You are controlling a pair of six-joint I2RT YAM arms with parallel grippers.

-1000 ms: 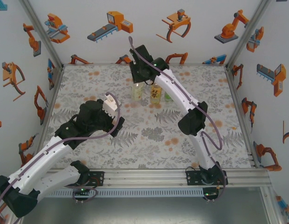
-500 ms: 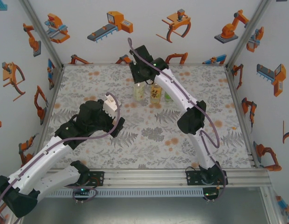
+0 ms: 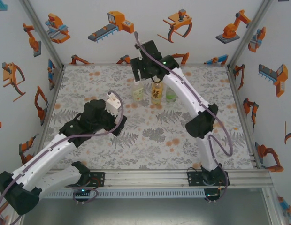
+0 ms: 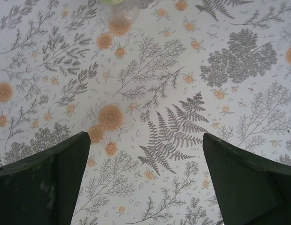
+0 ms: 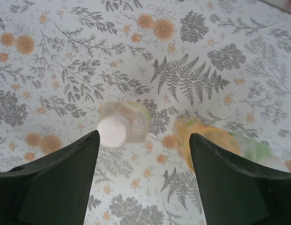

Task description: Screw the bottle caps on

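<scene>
One floral table (image 3: 220, 93). left gripper (image 4: 146, 136) sits mid-left in the top view, jaws wide apart, nothing between them. right gripper (image 5: 144, 136) is upper centre above the bottles, jaws apart, gripping nothing. Three upright in a row, upper centre: pale bottle (image 3: 138, 92), yellow-orange bottle (image 3: 156, 93), green-label bottle (image 3: 170, 96). white cap (image 5: 111, 131) is on the pale bottle.
</scene>
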